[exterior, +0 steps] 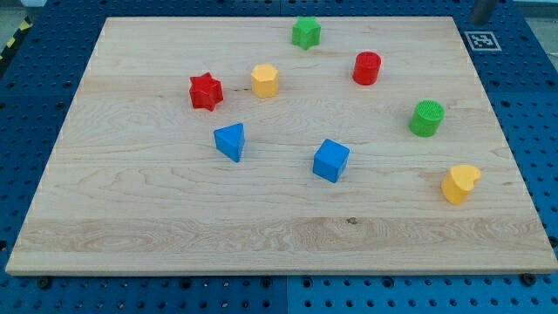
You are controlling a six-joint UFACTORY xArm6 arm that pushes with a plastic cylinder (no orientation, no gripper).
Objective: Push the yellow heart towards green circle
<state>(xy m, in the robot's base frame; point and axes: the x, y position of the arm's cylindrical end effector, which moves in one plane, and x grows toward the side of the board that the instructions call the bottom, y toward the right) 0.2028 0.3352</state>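
**Yellow heart sits just below the green circle, tip at the top right**

Yellow heart lies near the view's right edge of the wooden surface, low on that side. The green circle stands close above it and slightly to the view's left, with a strip of bare wood between them; the two do not touch.

My tip shows at the camera view's top right, away from all the blocks, and touches none of them. The rod has no fingers that could spread or press together, so nothing can be said of a grip. A grey shape is cut off by the view's top edge at the right, and it is my rod.

Just below that shape, a white tag printed with a black square pattern lies at the surface's top right corner. No letters can be made out on it.

A red cylinder stands up and to the view's left of the green circle, and a green star sits near the top edge. A yellow hexagon and a red star stand near each other, left of centre. Below them are a blue triangle and, to its right, a blue cube. All the blocks stand apart.

The surface rests on a blue perforated table. A yellow-and-black stripe shows at the view's top left.
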